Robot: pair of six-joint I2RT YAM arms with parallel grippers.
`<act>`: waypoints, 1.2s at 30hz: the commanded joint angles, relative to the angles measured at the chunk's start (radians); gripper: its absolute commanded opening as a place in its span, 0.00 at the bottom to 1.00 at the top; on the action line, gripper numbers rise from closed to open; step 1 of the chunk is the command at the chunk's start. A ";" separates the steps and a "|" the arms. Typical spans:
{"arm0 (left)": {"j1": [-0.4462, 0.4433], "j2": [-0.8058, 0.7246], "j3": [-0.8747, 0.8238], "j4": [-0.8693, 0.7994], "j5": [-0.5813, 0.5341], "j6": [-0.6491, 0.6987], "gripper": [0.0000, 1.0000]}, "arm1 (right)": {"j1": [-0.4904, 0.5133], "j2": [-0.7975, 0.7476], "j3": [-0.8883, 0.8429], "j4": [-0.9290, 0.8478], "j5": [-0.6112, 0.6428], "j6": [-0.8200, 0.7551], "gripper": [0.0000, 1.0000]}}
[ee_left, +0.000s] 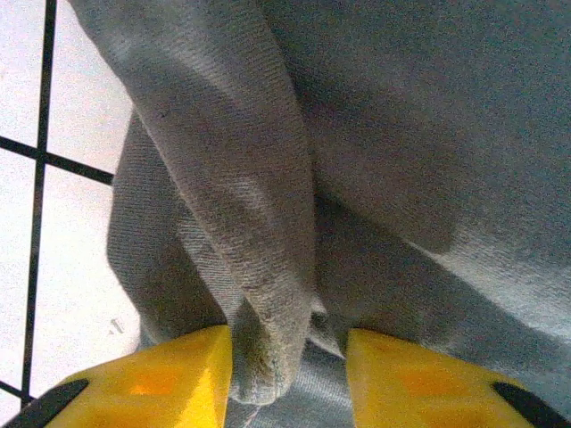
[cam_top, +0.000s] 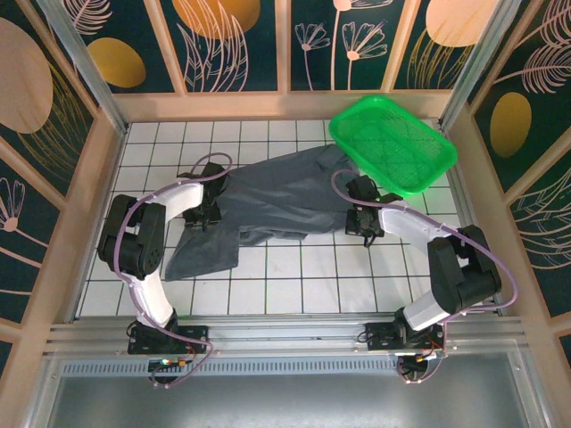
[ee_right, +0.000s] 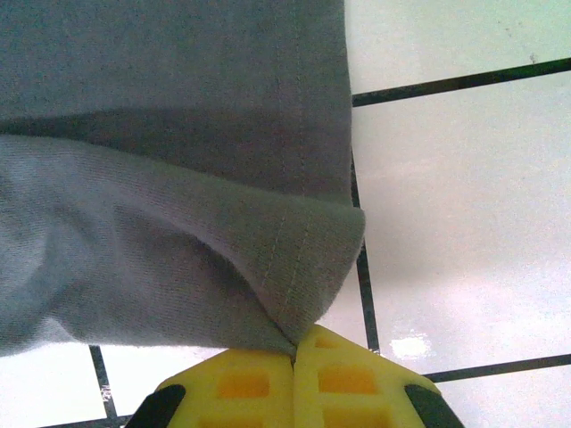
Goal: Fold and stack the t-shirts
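Right end effector (ee_right: pixel 294 355): closed, pinching the t-shirt (ee_right: pixel 178 267) hem corner, likely to fold it.
Left end effector (ee_left: pixel 288 357): parted, straddling a cloth ridge, unclamped.

My left arm (cam_top: pixel 153 292) and right arm (cam_top: pixel 410 225) wear white shells between black joints, each trailing a lilac cable (cam_top: pixel 486 245) from its black base (cam_top: pixel 165 339) at the counter's (cam_top: pixel 268 276) near edge. My left hand (ee_left: pixel 288 382) and right hand (ee_right: pixel 294 379) have yellow fingers (ee_left: pixel 169 383) with black outer corners.
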 commanded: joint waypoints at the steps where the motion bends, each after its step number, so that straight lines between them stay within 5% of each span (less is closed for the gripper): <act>1: 0.002 0.017 -0.005 -0.011 -0.057 0.018 0.32 | -0.008 -0.017 -0.017 -0.004 -0.006 0.020 0.00; 7: 0.002 -0.022 -0.032 -0.021 -0.121 0.028 0.29 | -0.010 -0.021 -0.016 -0.001 -0.003 0.016 0.00; 16: 0.014 -0.056 -0.072 0.005 -0.177 0.027 0.00 | -0.011 -0.021 -0.004 0.002 -0.004 0.005 0.00; 20: 0.085 -0.145 -0.085 0.007 -0.184 0.003 0.00 | -0.011 -0.044 0.000 0.003 -0.013 -0.004 0.00; 29: 0.433 -0.451 -0.223 0.169 0.045 -0.160 0.00 | 0.007 -0.115 -0.018 0.011 -0.057 -0.007 0.00; 36: 0.519 -0.459 -0.278 0.239 0.225 -0.220 0.00 | 0.042 -0.103 -0.015 0.058 -0.092 -0.032 0.00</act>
